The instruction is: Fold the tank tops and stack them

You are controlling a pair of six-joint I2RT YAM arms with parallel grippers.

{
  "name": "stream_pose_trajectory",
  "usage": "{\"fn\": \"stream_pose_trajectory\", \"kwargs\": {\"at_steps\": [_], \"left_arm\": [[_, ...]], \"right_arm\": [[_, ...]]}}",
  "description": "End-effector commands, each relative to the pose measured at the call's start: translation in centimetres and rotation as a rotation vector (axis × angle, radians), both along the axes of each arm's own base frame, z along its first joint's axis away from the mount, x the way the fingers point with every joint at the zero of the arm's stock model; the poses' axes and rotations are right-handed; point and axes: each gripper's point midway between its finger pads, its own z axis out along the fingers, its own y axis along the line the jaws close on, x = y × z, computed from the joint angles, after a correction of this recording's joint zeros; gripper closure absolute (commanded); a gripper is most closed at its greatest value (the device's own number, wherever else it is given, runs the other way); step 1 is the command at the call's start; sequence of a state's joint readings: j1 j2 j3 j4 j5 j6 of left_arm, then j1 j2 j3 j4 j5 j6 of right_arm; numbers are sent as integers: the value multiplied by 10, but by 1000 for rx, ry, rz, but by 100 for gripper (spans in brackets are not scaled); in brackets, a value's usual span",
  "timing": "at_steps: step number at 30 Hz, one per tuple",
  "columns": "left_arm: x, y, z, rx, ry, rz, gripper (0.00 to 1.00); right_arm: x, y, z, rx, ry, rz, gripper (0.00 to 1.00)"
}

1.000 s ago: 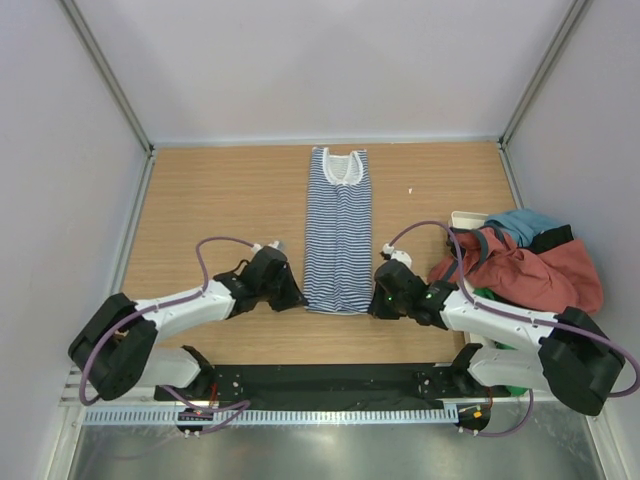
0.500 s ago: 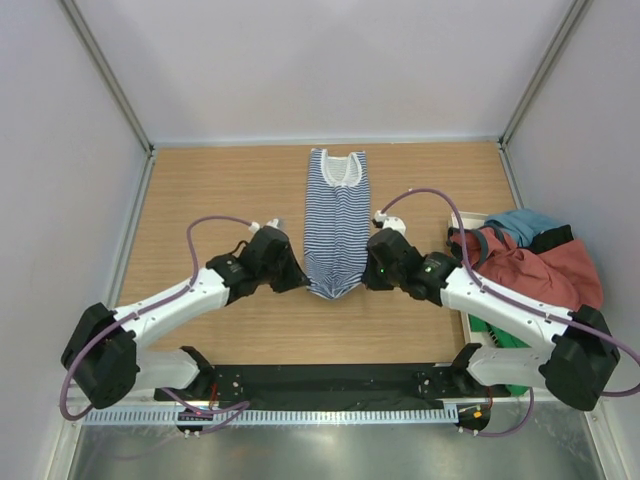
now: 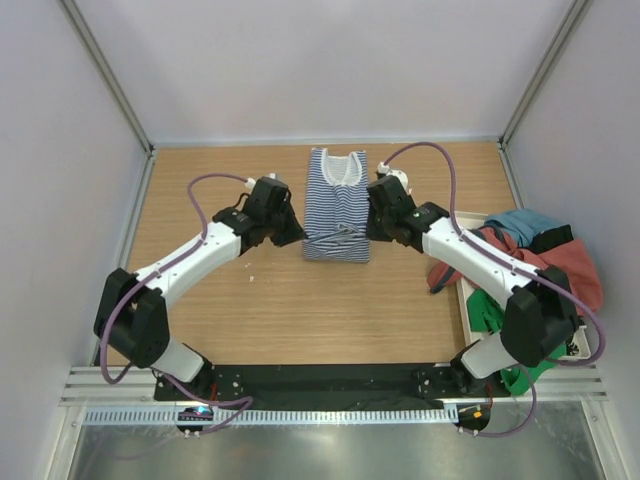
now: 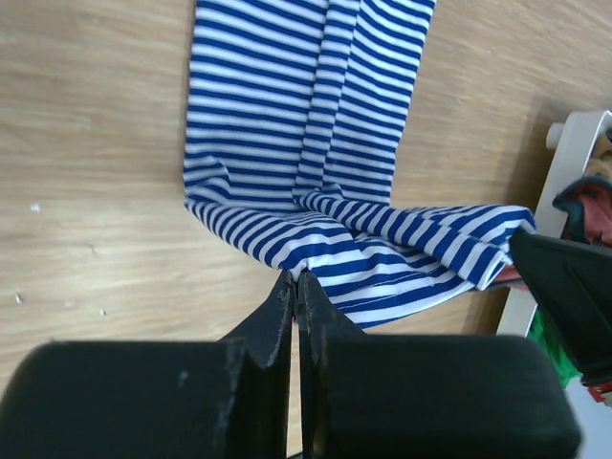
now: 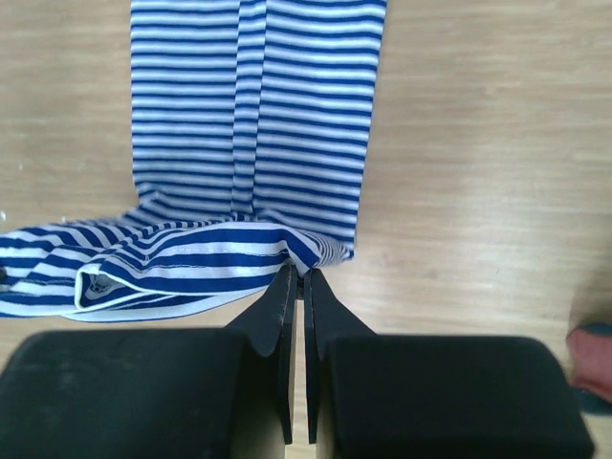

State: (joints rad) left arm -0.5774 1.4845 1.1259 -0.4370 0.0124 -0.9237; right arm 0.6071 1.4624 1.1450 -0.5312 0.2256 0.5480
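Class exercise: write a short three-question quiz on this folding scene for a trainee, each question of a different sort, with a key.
1. True or false: the left end effector and the right end effector are each shut on the striped tank top.
2. Where is the rust-red tank top? A) in the clothes heap at the right; B) under the striped one; C) in an end effector.
3. Which end of the striped top lies flat on the table?
Key: 1 true; 2 A; 3 the white-trimmed neckline end.
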Motion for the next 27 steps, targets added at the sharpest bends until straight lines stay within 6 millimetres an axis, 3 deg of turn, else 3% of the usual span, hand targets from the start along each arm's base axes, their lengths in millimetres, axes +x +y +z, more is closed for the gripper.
{"fn": "stream_pose_trajectory", "kwargs": {"at_steps": [1,7,16,27], "left_arm": [[19,0,6,10,-6,-21,100],[54,-6,21,-9,-39,-7,100],[89,-16,13,-12,-9,-7,100],[120,-13,-1,-12,13,12,100]], "right_arm": [[34,-3,23,-3,-54,-6,97],[63,-1,26,6,-48,-7,97],[96,-1,11,1,-17,-23,97],[127,-9,-4,-15,3,-45,96]]}}
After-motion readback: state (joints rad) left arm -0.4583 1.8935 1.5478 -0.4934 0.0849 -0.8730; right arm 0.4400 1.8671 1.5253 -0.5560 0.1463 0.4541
